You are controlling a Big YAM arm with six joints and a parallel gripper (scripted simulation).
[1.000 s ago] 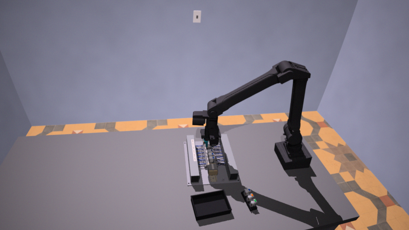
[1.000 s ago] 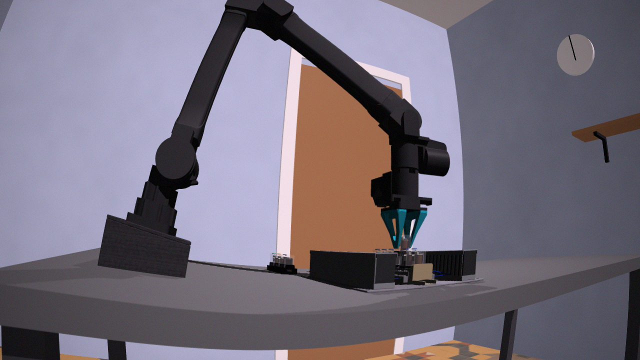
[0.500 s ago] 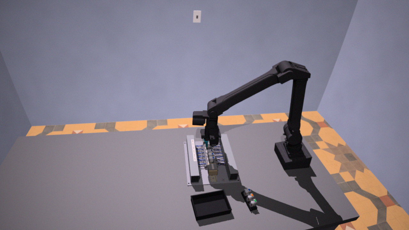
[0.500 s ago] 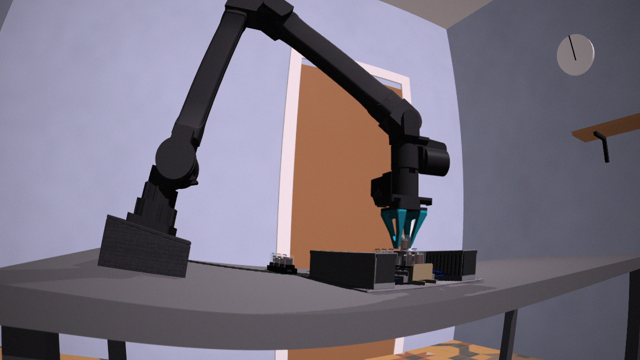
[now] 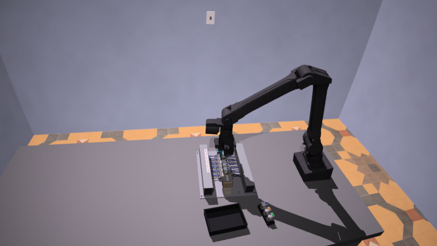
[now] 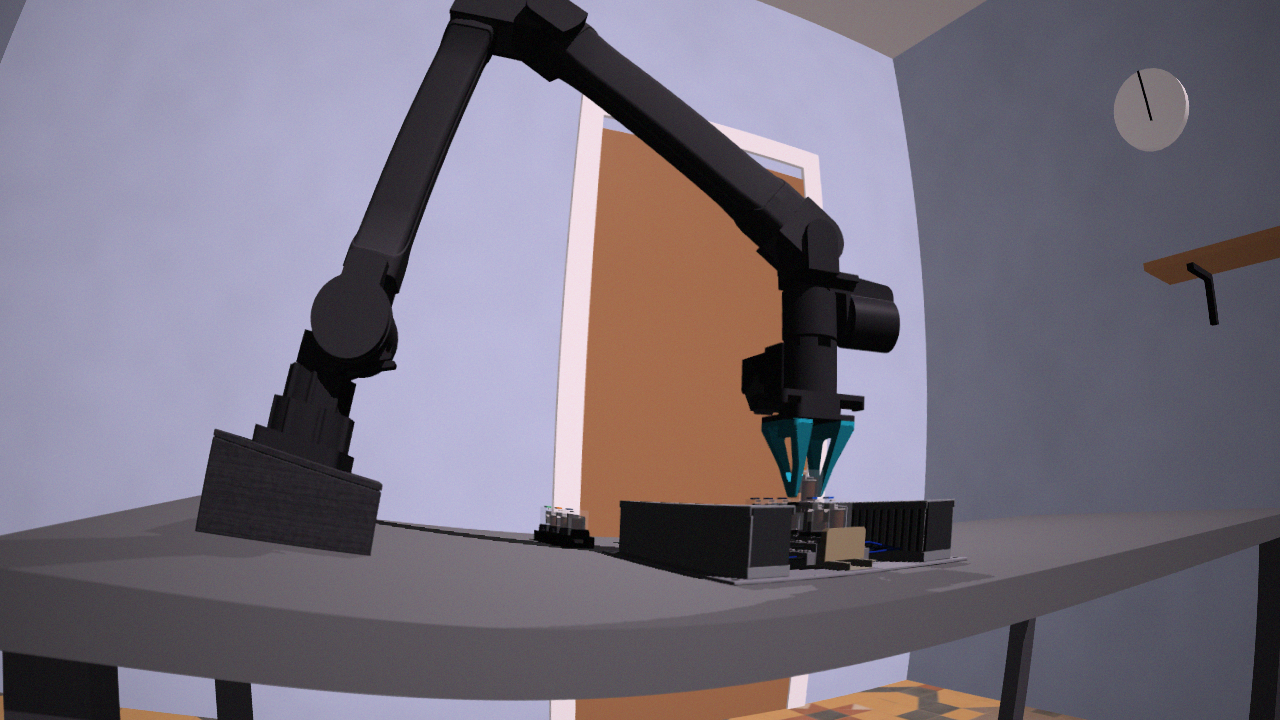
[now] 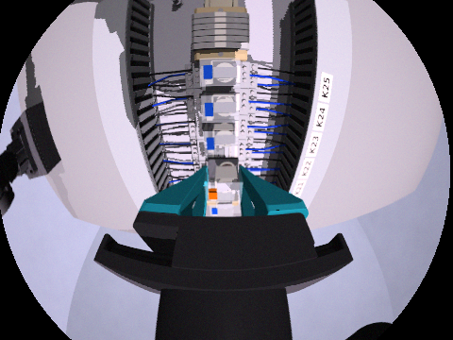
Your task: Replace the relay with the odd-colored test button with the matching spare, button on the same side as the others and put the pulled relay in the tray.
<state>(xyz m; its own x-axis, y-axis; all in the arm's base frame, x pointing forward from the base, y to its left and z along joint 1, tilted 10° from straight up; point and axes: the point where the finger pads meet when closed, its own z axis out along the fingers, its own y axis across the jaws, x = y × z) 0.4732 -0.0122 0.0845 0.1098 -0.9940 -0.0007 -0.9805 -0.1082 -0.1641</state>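
A row of relays (image 7: 218, 109) runs down the middle of the panel (image 5: 225, 169), between two black wire ducts. Four of them show blue test buttons on their left side. My gripper (image 7: 223, 171) (image 5: 224, 152) hangs straight down over the far end of the row and is shut on the relay with the orange button (image 7: 214, 195). In the side view the teal fingers (image 6: 809, 488) reach down to the tops of the relays. I cannot tell whether the held relay still sits in its socket. The black tray (image 5: 225, 218) lies in front of the panel.
A small holder (image 5: 266, 212) to the right of the tray carries three spare relays with blue, orange and green buttons; it also shows in the side view (image 6: 563, 523). The wire ducts (image 5: 206, 171) (image 5: 247, 168) stand close on both sides of the row. The arm's base (image 5: 312, 165) stands to the right.
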